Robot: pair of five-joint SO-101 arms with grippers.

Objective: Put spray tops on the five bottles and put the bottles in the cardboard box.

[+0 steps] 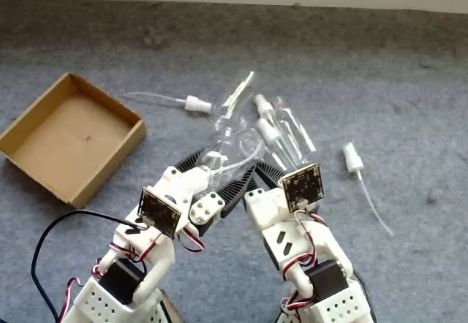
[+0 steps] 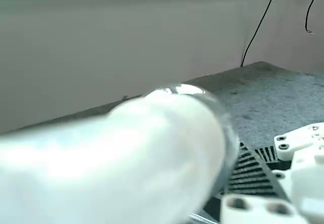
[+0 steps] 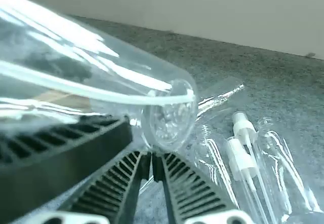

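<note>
A clear bottle (image 1: 228, 151) with a thin tube inside hangs above the carpet, and my left gripper (image 1: 216, 171) is shut on it. Close up, this bottle (image 2: 152, 148) looms large in the left wrist view. Its rounded base (image 3: 169, 110) sits just above my right gripper (image 3: 152, 159), which is shut with nothing seen between its ribbed black fingers (image 3: 185, 193). In the high view the right gripper (image 1: 259, 171) points at the held bottle from the right. More clear bottles (image 1: 289, 129) lie just beyond, some with white spray tops (image 3: 242, 127). The cardboard box (image 1: 29, 129) stands open at the left.
One loose spray top (image 1: 196, 104) lies between the box and the bottles, its tube pointing left. Another spray top (image 1: 352, 158) lies at the right with a long tube. A slim clear bottle (image 1: 238, 95) lies behind the pile. Grey carpet (image 1: 409, 96) stretches to the right.
</note>
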